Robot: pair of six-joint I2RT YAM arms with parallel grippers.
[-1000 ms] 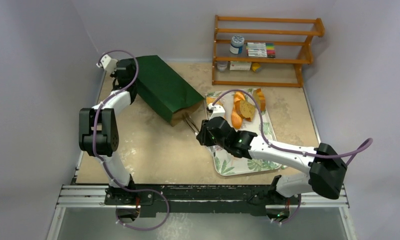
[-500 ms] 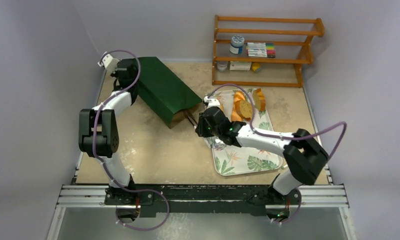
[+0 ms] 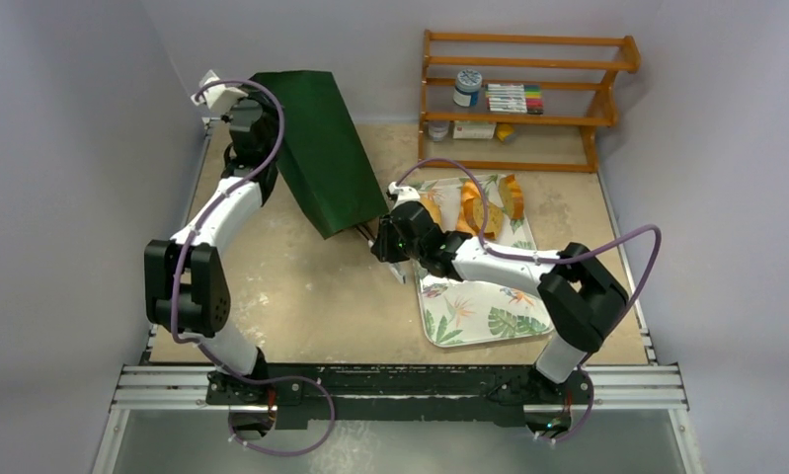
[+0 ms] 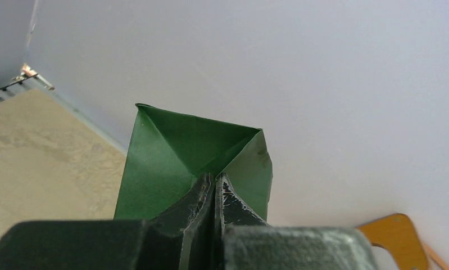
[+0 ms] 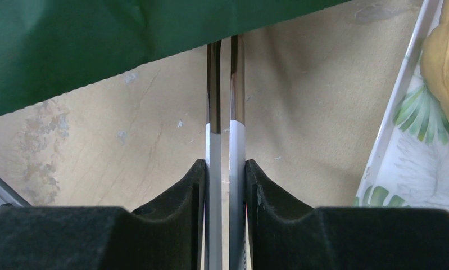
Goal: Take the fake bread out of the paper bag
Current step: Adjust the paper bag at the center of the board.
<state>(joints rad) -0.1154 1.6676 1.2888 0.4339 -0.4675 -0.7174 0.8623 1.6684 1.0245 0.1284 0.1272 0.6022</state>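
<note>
Paper bag point(image 3: 321, 148) hoisted; tongs point(image 5: 237, 84) — at its mouth

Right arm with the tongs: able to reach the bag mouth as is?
Probably yes. The tongs in the right gripper point at the low mouth edge of the paper bag, nothing between; the left gripper holds its closed end up. Interior unseen.

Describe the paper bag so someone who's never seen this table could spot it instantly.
From the wooden shelf at the table's far edge, look left. The paper bag leans there, its closed end held high by the left gripper, its mouth down beside the tongs in the right gripper. It is the only big dark green thing.
</note>
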